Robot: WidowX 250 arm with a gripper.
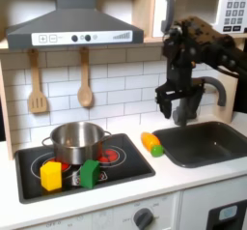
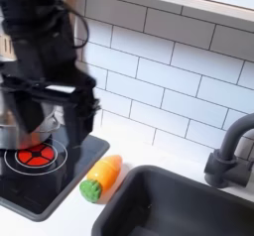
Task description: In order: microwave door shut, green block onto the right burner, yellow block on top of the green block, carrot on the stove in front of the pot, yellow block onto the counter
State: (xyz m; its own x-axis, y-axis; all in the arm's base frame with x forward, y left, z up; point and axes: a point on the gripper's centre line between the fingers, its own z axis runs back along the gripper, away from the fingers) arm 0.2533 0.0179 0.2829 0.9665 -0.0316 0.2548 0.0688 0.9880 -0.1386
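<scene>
Hand (image 1: pixel 178 106) raised over sink (image 1: pixel 207 142) | carrot (image 1: pixel 152 143) below, apart

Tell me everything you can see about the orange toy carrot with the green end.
The orange toy carrot with a green end looks like smooth plastic, short and rounded. It lies on its side on the white counter, between the black stovetop and the dark sink, green end toward the front edge. In the second exterior view it lies the same way. Nothing grips it.
</scene>
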